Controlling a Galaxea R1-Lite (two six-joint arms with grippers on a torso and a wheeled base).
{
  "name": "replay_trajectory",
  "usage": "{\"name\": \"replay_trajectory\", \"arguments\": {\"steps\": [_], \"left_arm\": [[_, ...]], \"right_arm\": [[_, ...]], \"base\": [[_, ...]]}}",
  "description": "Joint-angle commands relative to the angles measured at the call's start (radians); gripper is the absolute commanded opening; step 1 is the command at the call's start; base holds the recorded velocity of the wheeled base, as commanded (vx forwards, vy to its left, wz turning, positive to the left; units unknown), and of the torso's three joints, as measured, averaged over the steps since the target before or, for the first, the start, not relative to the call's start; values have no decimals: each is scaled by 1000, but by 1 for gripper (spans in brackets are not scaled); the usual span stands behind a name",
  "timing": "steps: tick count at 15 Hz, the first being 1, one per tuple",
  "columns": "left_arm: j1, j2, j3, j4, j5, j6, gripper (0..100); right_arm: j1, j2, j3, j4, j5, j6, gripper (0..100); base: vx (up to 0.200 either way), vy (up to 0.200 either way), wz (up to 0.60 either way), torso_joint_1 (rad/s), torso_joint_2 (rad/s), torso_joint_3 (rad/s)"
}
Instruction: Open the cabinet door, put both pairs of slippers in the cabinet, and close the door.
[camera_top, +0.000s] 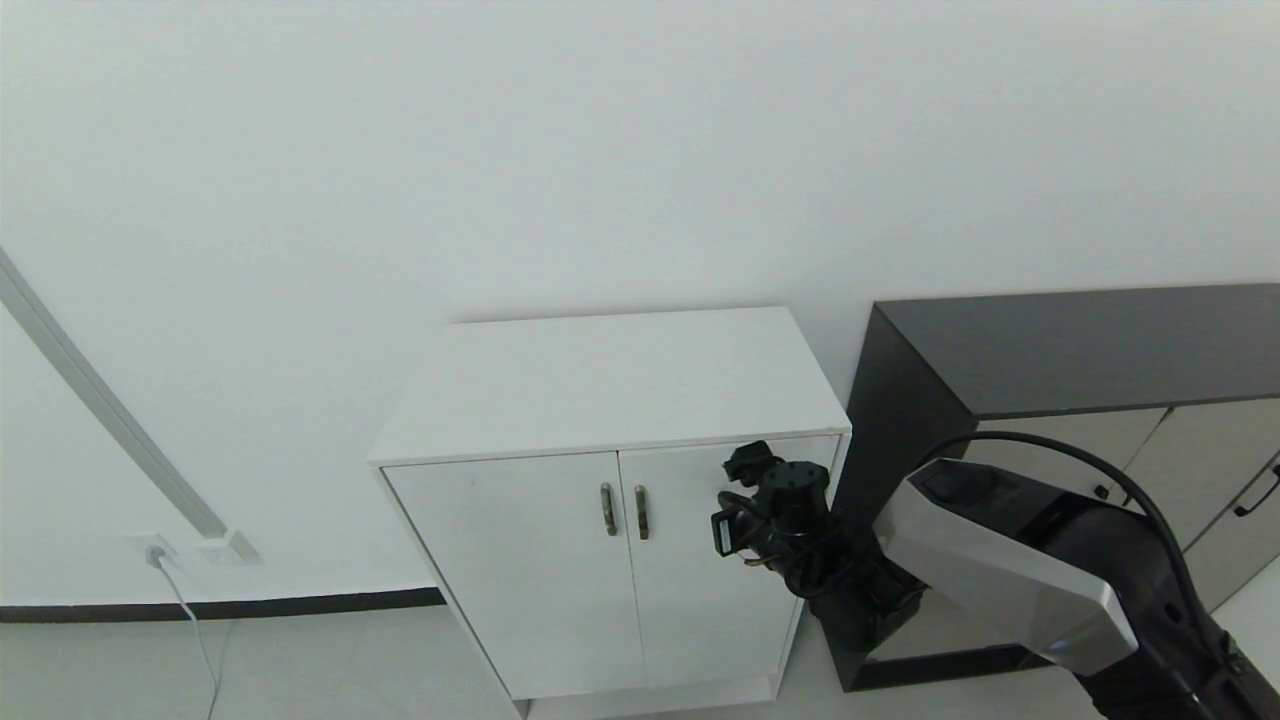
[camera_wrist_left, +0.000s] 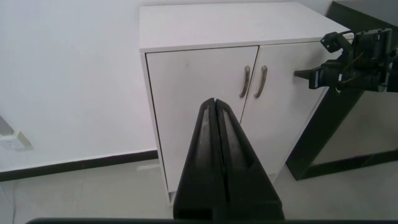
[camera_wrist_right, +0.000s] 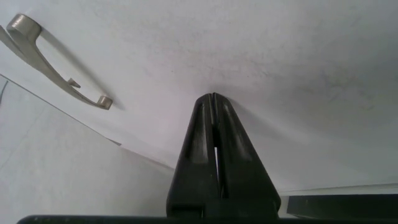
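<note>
Cabinet (camera_top: 560, 570) (apparently shut) stands on floor (camera_top: 300, 670).

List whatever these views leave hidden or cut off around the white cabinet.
Cabinet interior: hidden behind its shut doors, every view.
Cabinet base: cut off by head view's bottom edge.
Whether the right end effector touches the right door: right wrist view, its own fingers cover the contact.
Dark cabinet: cut by head view's right edge.

R arm (camera_top: 1005, 570) is stretching forward and up from the lower right, its wrist (camera_top: 795, 500) angling slightly twd the left. R gripper (camera_wrist_right: 214, 98) is pointing straight ahead w/ jaws pressing together, just a thin slit showing btwn them. L gripper (camera_wrist_left: 215, 103) is pointing forward, jaws sitting flush w/ no gap, well apart from the R one.
</note>
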Motion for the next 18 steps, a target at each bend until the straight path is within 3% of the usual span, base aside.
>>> {"name": "replay_trajectory", "arguments": {"steps": [1,18], "left_arm": [[0,1,0,0,0,-1,0],[0,1,0,0,0,-1,0]], "right_arm": [[0,2,0,0,-1,0,0],[-13,10,-23,4,-20,-6,0]], "base": [[0,0,0,0,0,0],[0,0,0,0,0,0]]}}
